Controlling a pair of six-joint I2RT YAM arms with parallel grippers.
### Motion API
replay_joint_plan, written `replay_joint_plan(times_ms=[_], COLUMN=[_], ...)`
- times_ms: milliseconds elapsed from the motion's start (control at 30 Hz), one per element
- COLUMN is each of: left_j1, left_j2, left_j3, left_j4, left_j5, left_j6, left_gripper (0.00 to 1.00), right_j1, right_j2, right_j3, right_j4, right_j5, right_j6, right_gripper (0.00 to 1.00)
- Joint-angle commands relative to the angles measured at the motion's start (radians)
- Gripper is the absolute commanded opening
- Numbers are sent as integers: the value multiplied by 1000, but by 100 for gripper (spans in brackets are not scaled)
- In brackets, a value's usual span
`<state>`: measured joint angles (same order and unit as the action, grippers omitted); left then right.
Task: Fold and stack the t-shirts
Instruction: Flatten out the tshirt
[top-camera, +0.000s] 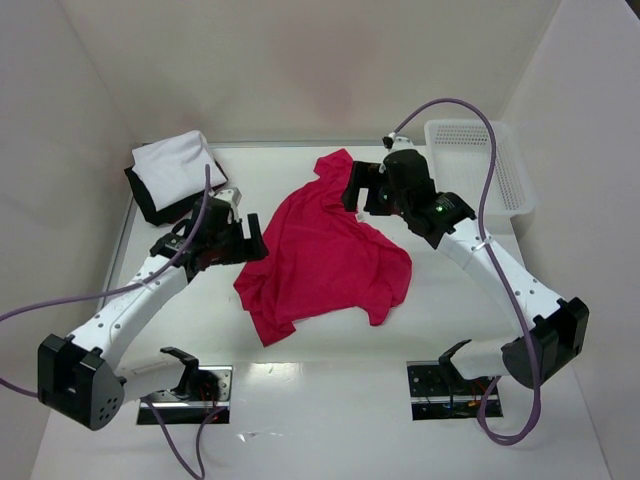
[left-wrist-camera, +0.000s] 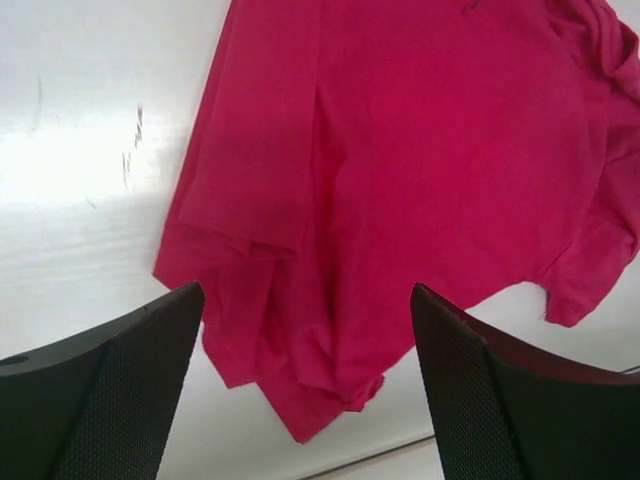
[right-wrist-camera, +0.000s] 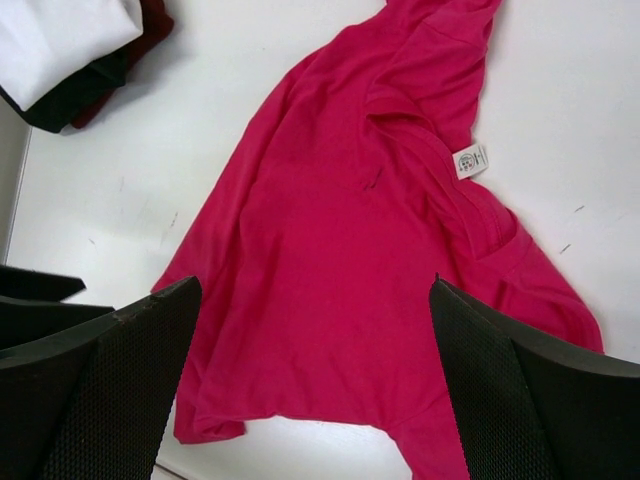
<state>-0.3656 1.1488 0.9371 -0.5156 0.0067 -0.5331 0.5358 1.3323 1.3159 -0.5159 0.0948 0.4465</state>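
Red t-shirt (top-camera: 325, 255): we see it unfolded and rumpled at the middle of the counter (top-camera: 330, 410), between the two arms.
Left pincer (left-wrist-camera: 305, 330): we find it wide open, holding nothing, at the shirt's left edge.
Right pincer (right-wrist-camera: 315, 300): it is also wide open and empty, at the shirt's upper part near the collar label (right-wrist-camera: 470, 161).
White t-shirt (top-camera: 172, 168): it is folded at the upper left of the frame, lying on the black t-shirt (top-camera: 150, 207).
Basket (top-camera: 460, 124): we see it at the upper right, apart from the shirts.

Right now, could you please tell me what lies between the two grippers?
The crumpled red t-shirt lies between the left gripper and the right gripper, both open; the top external view shows it best.
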Motion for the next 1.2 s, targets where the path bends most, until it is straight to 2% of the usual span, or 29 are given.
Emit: replay_joint_plan(times_ms=[0, 133, 167, 367, 533, 700, 800, 933, 1033, 1067, 1167], left_j1=[1, 1, 39, 123, 146, 155, 155, 175, 175, 175, 175], left_j2=[6, 78, 142, 184, 301, 353, 364, 374, 374, 365, 341], left_j3=[-50, -70, -133, -185, -155, -146, -146, -118, -106, -92, -63], left_j4=[8, 32, 146, 259, 259, 298, 298, 298, 275, 263, 224], left_j5=[-3, -16, 11, 64, 91, 127, 127, 127, 107, 107, 63], left_j6=[-143, -165, -186, -219, -186, -177, -168, -159, -139, -139, -139], left_gripper=[91, 88, 87, 81, 79, 67, 63, 46, 38, 29, 14], right_j1=[-8, -8, -8, -8, -17, -17, -17, -17, -17, -17, -17], right_j2=[-24, -24, -24, -24, -24, -5, 5, 16, 34, 34, 54], right_j3=[-36, -46, -46, -46, -55, -46, -37, -27, -17, -17, -17], right_j4=[74, 74, 65, 56, 56, 56, 56, 56, 56, 56, 65], right_j5=[19, 19, 19, 19, 19, 10, 10, 10, 10, 10, 10], right_j6=[40, 49, 58, 69, 78, 78, 78, 87, 87, 87, 87], right_gripper=[100, 100, 100, 100, 100, 100, 100, 100, 100, 100, 100])
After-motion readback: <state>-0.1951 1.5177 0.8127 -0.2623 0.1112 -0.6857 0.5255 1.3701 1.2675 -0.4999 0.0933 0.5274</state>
